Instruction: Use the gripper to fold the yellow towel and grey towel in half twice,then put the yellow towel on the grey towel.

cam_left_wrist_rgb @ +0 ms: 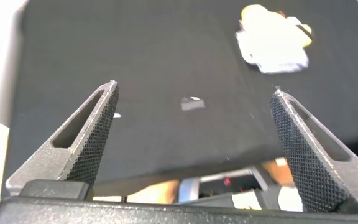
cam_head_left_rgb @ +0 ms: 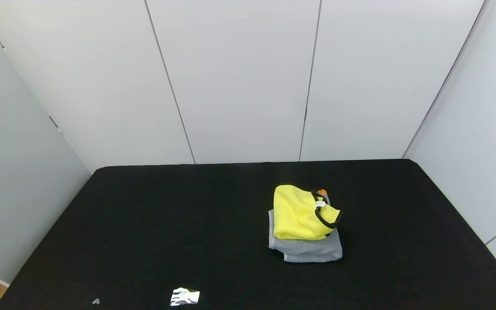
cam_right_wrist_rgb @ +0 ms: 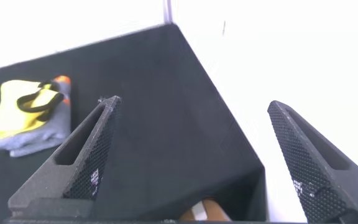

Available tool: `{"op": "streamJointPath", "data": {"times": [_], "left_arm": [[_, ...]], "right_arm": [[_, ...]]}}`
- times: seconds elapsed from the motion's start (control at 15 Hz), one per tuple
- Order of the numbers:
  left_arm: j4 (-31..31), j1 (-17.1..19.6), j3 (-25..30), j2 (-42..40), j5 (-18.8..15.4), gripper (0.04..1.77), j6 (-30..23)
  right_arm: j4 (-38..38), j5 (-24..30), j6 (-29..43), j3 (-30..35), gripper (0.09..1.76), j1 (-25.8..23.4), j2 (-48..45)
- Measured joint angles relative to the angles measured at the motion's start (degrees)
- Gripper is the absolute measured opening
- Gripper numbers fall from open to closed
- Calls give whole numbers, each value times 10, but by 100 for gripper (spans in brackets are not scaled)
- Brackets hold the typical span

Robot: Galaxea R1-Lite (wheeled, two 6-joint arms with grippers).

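yellow towel (cam_head_left_rgb: 298, 213): folded into a compact bundle and laid on top of the grey towel, right of the table's centre; its black edge trim is seen looping at the right side, with a small white tag (cam_head_left_rgb: 320, 205) beside the loop.
grey towel (cam_head_left_rgb: 310, 249): folded and lying flat on the black table, directly under the yellow towel; its near edge and right corner are left uncovered, and an orange patch (cam_head_left_rgb: 323, 192) is seen peeking out at the far right corner behind the yellow bundle.
stack alignment: the yellow towel is set toward the far part of the grey one, slightly overhanging on the right.
table (cam_head_left_rgb: 144, 224): covered in black cloth, enclosed by white panels on the far, left and right sides.
silver scrap (cam_head_left_rgb: 184, 296): a small shiny piece is seen near the front edge, left of centre, well apart from the towels; a tinier grey fleck (cam_head_left_rgb: 96, 301) lies farther left.
left gripper (cam_left_wrist_rgb: 194, 102): held above the near edge of the table, well away from the stack; its fingers (cam_left_wrist_rgb: 92, 140) are spread wide apart and nothing is held between them.
right gripper (cam_right_wrist_rgb: 191, 102): held off the near right corner of the table, apart from the towels; its fingers (cam_right_wrist_rgb: 89, 155) are spread wide and nothing is gripped.
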Motion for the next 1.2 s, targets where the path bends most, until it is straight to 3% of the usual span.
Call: {"op": "streamJointPath", "data": {"times": [0.13,0.4,0.73,1.0,1.2], "left_arm": [[1,27,9,-21,-2,172,0],[11,44,25,-46,26,172,-34],[5,86,38,-63,12,172,-30],[-66,96,101,-108,-22,172,-16],[-143,100,184,-157,-30,172,4]], "right_arm": [[8,32,-17,5,171,-16,-40],[15,73,-33,32,171,-24,-106],[10,74,-50,69,171,-24,-142],[-2,95,-53,91,171,-24,-145],[-89,115,-67,141,171,-24,-146]]}}
